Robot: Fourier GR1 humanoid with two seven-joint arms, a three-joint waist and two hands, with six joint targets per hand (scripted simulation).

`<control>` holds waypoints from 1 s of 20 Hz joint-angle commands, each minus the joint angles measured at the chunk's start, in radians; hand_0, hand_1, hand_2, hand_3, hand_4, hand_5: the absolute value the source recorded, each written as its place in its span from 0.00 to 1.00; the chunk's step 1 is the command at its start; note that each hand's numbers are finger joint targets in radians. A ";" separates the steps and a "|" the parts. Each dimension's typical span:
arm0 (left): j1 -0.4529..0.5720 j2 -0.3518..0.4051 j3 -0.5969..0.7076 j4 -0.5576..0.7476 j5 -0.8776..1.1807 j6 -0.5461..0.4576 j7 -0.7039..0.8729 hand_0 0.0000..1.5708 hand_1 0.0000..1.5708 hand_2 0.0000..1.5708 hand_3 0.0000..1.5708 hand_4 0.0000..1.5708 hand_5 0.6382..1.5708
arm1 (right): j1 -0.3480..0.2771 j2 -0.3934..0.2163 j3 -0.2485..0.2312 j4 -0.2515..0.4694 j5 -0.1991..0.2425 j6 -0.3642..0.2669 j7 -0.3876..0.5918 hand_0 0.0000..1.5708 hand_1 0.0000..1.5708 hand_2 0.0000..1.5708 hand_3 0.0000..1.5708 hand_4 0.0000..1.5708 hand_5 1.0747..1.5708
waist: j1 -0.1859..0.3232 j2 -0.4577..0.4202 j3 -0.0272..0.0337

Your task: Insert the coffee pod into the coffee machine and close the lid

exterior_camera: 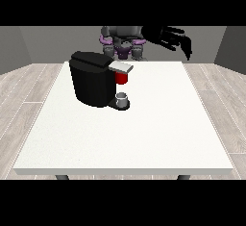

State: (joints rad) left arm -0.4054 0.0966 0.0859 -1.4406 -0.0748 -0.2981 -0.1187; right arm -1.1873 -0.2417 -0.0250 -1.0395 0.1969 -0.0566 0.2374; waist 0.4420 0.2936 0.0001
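Observation:
A black coffee machine (92, 80) stands on the white table (144, 129) at the left of the middle. Its grey lid (121, 67) lies down over the red pod holder (122, 78). A small grey cup (122, 98) sits on the machine's base under the holder. No loose coffee pod shows. The hand at the view's right (174, 39) hangs in the air above the table's far right part, well away from the machine, with its fingers spread and relaxed and nothing in it. The other hand does not show.
The robot's torso (123, 42) stands behind the table's far edge. Wooden floor surrounds the table, and grey walls close off the back.

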 commanded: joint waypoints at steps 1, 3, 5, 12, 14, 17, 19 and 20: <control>-0.020 0.025 0.011 -0.019 0.056 -0.061 0.041 0.00 0.00 0.00 0.00 0.00 1.00 | -0.061 -0.010 -0.032 0.064 0.007 -0.017 -0.048 0.00 0.00 0.00 0.00 0.00 1.00 | 0.034 0.020 -0.0005; -0.052 0.027 0.018 -0.003 0.023 -0.022 0.000 0.00 0.00 0.00 0.00 0.13 1.00 | -0.100 0.015 -0.034 0.080 -0.004 -0.015 -0.053 0.00 0.00 0.00 0.00 0.00 1.00 | 0.015 0.058 -0.0006; -0.011 0.022 0.005 -0.005 0.023 -0.036 -0.036 0.00 0.00 0.00 0.00 0.20 1.00 | -0.065 0.036 -0.025 0.092 0.005 -0.031 -0.107 0.00 0.00 0.00 0.00 0.00 1.00 | 0.020 0.082 -0.0006; -0.048 -0.009 -0.030 -0.076 0.028 -0.020 0.052 0.00 0.00 0.00 0.00 0.22 1.00 | -0.135 0.002 -0.079 0.209 -0.016 -0.002 -0.138 0.00 0.00 0.00 0.00 0.00 1.00 | 0.037 0.071 -0.0002; -0.040 -0.005 -0.023 -0.068 0.020 -0.012 0.025 0.00 0.00 0.00 0.00 0.21 1.00 | -0.130 0.032 -0.072 0.204 -0.012 -0.023 -0.174 0.00 0.00 0.00 0.00 0.00 1.00 | 0.023 0.073 -0.0004; -0.022 -0.006 -0.021 -0.033 0.021 -0.012 0.050 0.00 0.00 0.00 0.00 0.16 1.00 | -0.087 0.144 -0.031 0.174 -0.018 -0.041 -0.206 0.00 0.00 0.00 0.00 0.00 1.00 | -0.033 0.005 -0.0003; 0.042 -0.024 -0.029 -0.050 0.016 0.004 0.053 0.00 0.00 0.00 0.00 0.17 1.00 | -0.051 0.142 -0.028 0.182 -0.026 -0.009 -0.227 0.00 0.00 0.00 0.00 0.00 1.00 | -0.046 -0.049 -0.0002; 0.047 0.000 -0.008 -0.002 0.021 -0.016 0.016 0.00 0.00 0.00 0.00 0.17 1.00 | -0.047 0.188 -0.007 0.145 -0.028 -0.018 -0.240 0.00 0.00 0.00 0.00 0.11 1.00 | -0.083 -0.055 -0.0005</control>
State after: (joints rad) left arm -0.3898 0.0894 0.0647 -1.4731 -0.0596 -0.3082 -0.0926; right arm -1.2657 -0.1229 -0.0582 -0.8679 0.1760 -0.0730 0.0440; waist 0.4102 0.2876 -0.0001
